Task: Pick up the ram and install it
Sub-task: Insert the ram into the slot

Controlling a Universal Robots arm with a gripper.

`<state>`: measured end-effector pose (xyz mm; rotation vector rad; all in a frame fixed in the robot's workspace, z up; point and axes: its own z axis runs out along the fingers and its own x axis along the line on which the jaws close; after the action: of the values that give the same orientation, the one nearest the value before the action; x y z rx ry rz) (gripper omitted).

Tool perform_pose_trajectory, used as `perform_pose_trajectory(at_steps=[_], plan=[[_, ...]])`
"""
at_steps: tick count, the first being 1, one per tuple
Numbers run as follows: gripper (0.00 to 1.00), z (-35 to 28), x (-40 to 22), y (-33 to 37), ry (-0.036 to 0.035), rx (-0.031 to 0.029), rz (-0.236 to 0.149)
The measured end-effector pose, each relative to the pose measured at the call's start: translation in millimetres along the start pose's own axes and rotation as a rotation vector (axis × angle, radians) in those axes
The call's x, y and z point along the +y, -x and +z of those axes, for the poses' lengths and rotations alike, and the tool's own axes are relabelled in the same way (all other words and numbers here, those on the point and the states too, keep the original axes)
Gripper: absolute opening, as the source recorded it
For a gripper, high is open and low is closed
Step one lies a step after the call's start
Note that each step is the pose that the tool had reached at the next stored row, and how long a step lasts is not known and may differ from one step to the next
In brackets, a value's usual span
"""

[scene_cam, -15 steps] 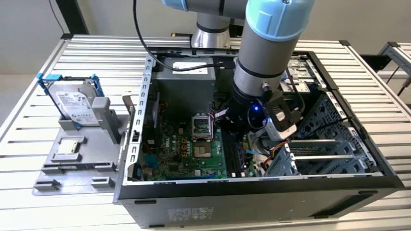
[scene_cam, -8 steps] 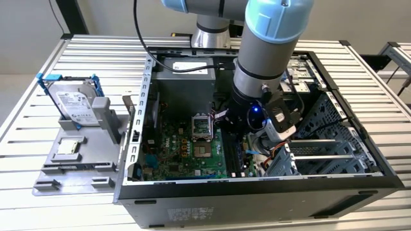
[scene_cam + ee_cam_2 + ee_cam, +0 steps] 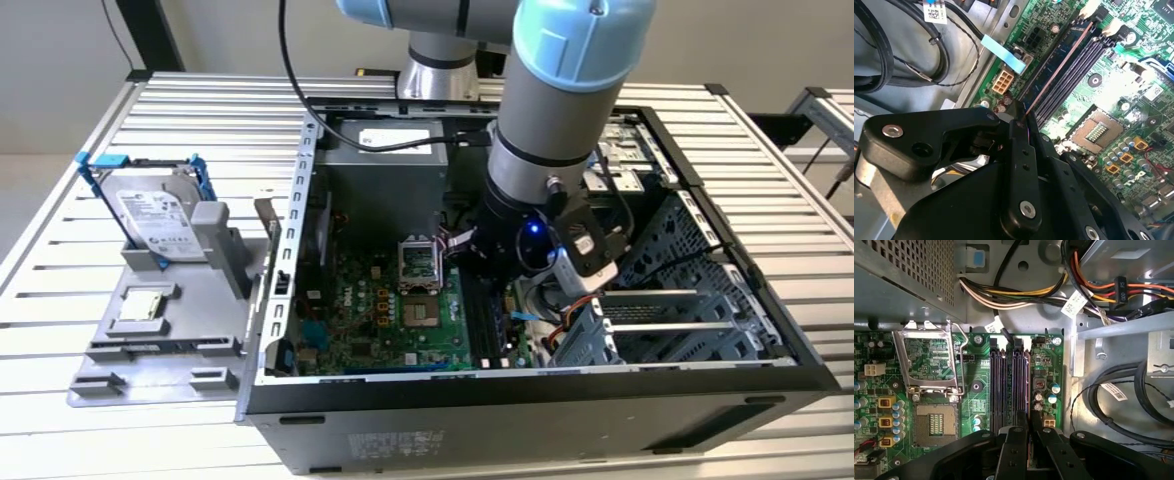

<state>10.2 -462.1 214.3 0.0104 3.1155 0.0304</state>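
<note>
One ram (image 3: pixel 1054 75), seen edge-on as a thin dark blue-green stick. It stands on its narrow edge inside the open computer case (image 3: pixel 534 400). Its long axis runs parallel to the memory slots (image 3: pixel 1004 385). I see it lined up over the outermost slot, the one just beside the small white connector (image 3: pixel 1048 422). Its middle sits in the pincer. One end points away along the slot toward the latches at the board's edge, near the bundle of coloured power cables (image 3: pixel 1019 292). I cannot tell whether it is fully seated.

One pincer (image 3: pixel 1029 422), black, two fingers (image 3: pixel 1021 150) in both wrist views. It is clenched on the middle of the ram (image 3: pixel 1028 390), whose thin edge runs out from between the fingers. In the exterior view the arm (image 3: pixel 561 110) reaches down into the case, over the motherboard's side toward that view's right.

Four memory slots by my count, long, dark and side by side.

One motherboard (image 3: pixel 974 405), green, lying flat in the case.

One processor socket (image 3: pixel 934 425), with its metal load frame (image 3: pixel 929 360) swung open.

One hard drive (image 3: pixel 158 222), silver in a blue frame. It stands on a grey fixture (image 3: pixel 160 330) outside the case, toward the exterior view's left.

One worktop (image 3: pixel 80 180) of pale slats, carrying the case and the fixture.
</note>
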Motion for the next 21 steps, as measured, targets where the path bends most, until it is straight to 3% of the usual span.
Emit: perform_pose_trajectory(at_steps=[9,20,21], plan=[[0.0,2.0,-0.5,0.0,-0.0004,0.001,0.0],[0.0,4.4,-0.6,-0.1,-0.0009,0.0074,0.0],[1.0,4.5,-0.6,-0.1,-0.0009,0.008,0.0]])
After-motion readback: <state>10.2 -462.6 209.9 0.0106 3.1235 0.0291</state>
